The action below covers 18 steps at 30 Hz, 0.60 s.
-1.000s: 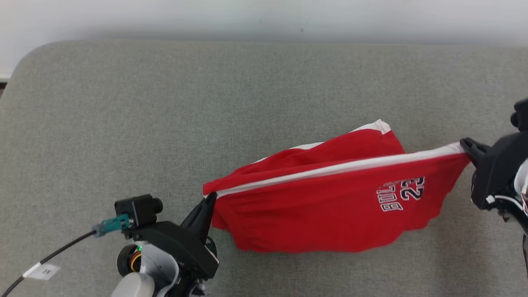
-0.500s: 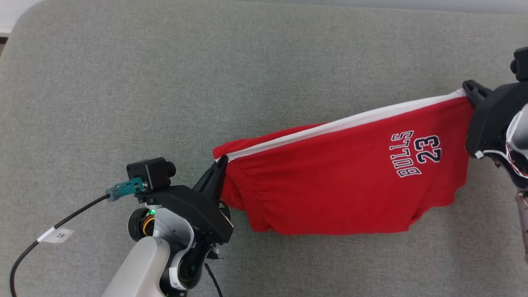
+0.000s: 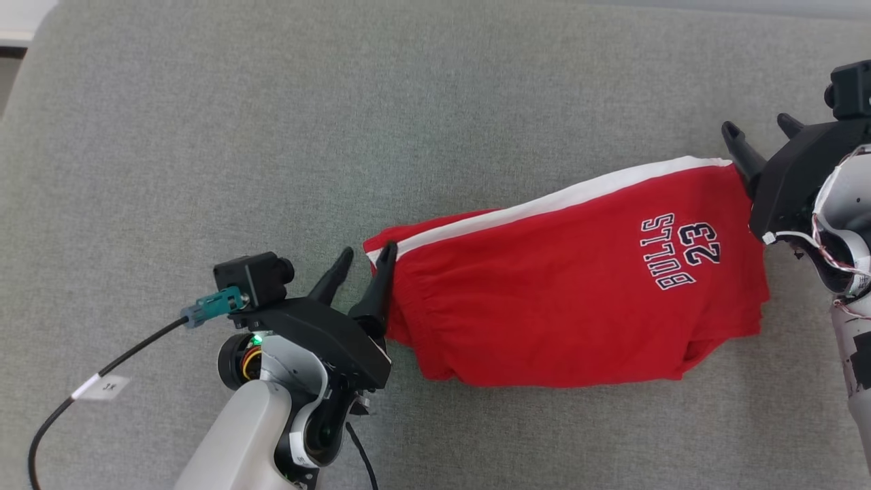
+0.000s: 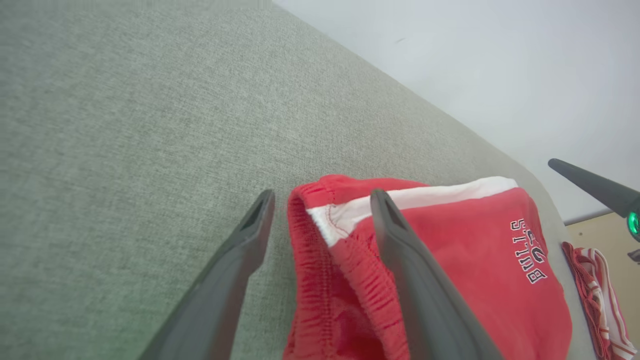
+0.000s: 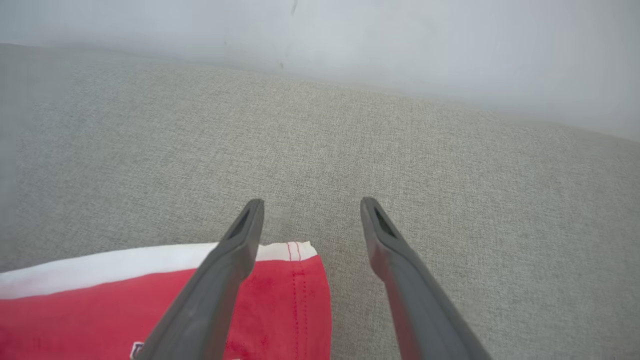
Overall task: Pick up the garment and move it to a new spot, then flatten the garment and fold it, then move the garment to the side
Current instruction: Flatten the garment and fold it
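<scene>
The garment (image 3: 565, 286) is a pair of red shorts with a white side stripe and "BULLS 23" print, lying on the grey fabric surface (image 3: 272, 136). My left gripper (image 3: 367, 260) stands open at the waistband end, its right finger against the elastic edge. In the left wrist view the shorts (image 4: 450, 260) lie between and beyond the spread fingers (image 4: 235, 265), with the waistband corner in the gap. My right gripper (image 3: 761, 128) is open at the hem end. In the right wrist view the hem corner (image 5: 295, 285) lies under the left finger (image 5: 220, 280), released.
A black cable with a white tag (image 3: 95, 388) trails from the left wrist camera. The left wrist view shows a red-and-white striped cloth (image 4: 600, 290) past the surface's far edge. A pale wall (image 5: 350, 40) borders the surface.
Both grippers have opened and let go of the shorts, which dropped from a stretched hold to lie on the surface. The head camera has tilted further down.
</scene>
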Motion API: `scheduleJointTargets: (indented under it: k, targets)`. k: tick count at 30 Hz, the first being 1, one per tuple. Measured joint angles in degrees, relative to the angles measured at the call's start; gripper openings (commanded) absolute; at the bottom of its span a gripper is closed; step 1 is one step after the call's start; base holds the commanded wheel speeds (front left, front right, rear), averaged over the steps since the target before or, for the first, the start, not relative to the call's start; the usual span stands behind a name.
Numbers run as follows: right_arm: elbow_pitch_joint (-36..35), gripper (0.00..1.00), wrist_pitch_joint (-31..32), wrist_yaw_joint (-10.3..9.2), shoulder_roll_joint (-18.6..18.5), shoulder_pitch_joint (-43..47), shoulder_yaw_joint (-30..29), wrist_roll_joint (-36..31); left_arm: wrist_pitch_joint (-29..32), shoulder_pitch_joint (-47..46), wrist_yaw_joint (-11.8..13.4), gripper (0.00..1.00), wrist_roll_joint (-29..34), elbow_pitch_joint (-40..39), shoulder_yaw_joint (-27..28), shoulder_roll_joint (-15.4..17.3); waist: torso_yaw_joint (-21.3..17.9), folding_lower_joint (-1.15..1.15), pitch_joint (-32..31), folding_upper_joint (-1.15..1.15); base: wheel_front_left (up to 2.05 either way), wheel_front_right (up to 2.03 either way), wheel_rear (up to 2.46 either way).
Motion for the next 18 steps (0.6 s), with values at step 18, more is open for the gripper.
scheduleJointTargets:
  k: [18]
  targets:
    - [0.0,1.00,14.0,-0.01,2.4,7.8,-9.9,3.8,-22.5,12.1,-6.9,1.00,10.6,0.2,5.2,3.6,-0.2,-0.01,-7.9,-0.01,0.00,0.00,0.00]
